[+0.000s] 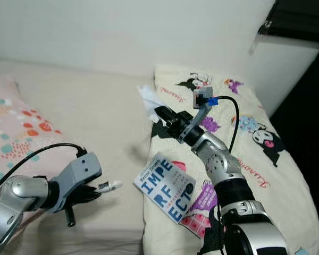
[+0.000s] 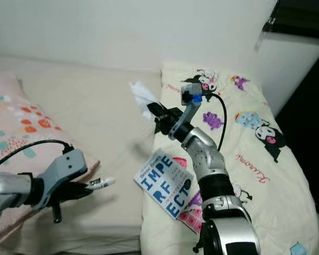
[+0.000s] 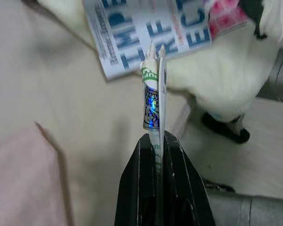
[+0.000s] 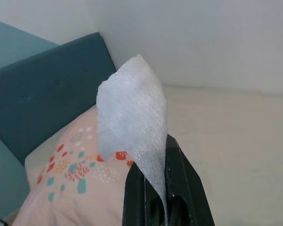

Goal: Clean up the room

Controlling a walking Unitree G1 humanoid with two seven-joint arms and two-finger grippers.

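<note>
Litter on the bed (image 1: 95,111) is the matter in hand: two pieces are held clear of the sheet, and a book remains lying on it.

Far left, a pink pillow (image 1: 13,127) with coloured spots lies on the mattress. Beside it the left gripper (image 1: 93,192) holds a small flat wrapper (image 1: 110,186), green, white and blue in print, pinched by one end between closed fingers (image 3: 179,179). The wrapper sticks out past the fingertips, above bare sheet. The left arm comes in low from the left, the forearm near level and the gripper pointing toward the book.

In the middle, the book (image 1: 166,187), white with large blue lettering, lies face up at the edge of the cartoon-print blanket (image 1: 266,159), untouched.

To the right, the right gripper (image 1: 160,114) holds a white tissue (image 1: 149,100), fingers closed on its lower edge, most of it standing free above them. The right arm reaches forward and up over the blanket, elbow bent, the wrist turned toward the pillow side.

Risks, as judged:
- The wrapper is held by a thin end only; a quick swing could let it slide out.
- The tissue is limp and lightly nipped; it may tear or pull free if it drags on the bedding.
- With both grippers occupied, the book cannot be lifted until one load is put down.
</note>
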